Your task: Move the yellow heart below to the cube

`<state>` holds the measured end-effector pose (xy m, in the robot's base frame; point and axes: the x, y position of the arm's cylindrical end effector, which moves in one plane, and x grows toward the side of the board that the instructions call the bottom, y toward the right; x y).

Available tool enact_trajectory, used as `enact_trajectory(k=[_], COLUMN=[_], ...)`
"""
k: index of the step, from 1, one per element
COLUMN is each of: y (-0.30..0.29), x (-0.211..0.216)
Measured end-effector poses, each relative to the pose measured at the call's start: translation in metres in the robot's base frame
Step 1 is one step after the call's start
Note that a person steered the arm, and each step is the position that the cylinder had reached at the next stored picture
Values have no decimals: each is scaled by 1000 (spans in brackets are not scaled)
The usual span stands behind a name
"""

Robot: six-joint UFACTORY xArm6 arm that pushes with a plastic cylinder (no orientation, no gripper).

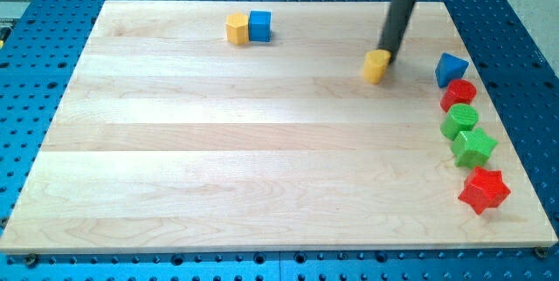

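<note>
Where the wooden board (262, 141) fills most of the frame, its centre, left side and lower half lie bare, giving wide room for sliding.

Item: yellow heart (376, 66), upper right of centre, well inside the board's top edge. The rod (401, 19) slants down from the view's top, and its tip (387, 58) touches the heart's upper right side. The arm carries no jaws; it ends in a plain rod that grasps nothing and only presses against the block.

Item: blue cube (259, 25), upper middle of the frame, near the top edge, well apart from the heart toward the view's left.

Item: yellow block (237, 30), seemingly hexagonal, touching the cube's left side.

Items along the right edge, top to bottom: blue triangular block (451, 69), red round block (458, 94), green round block (459, 121), green star-like block (473, 147), red star (483, 190). These stand close together in a column, apart from the heart.

Between heart and cube the wood is unobstructed; the strip beneath the cube is likewise open.

Surround: blue perforated table (44, 19) on every side of the board.
</note>
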<state>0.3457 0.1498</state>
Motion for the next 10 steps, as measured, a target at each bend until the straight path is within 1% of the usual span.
enact_trajectory(k=[1,2,3,4,5,6,7,8,9,10], y=[2,-38,-147,-181,-180,-182,-154,-154,-142,-162], x=[59,83,85,90,131,132,136,114,111,41])
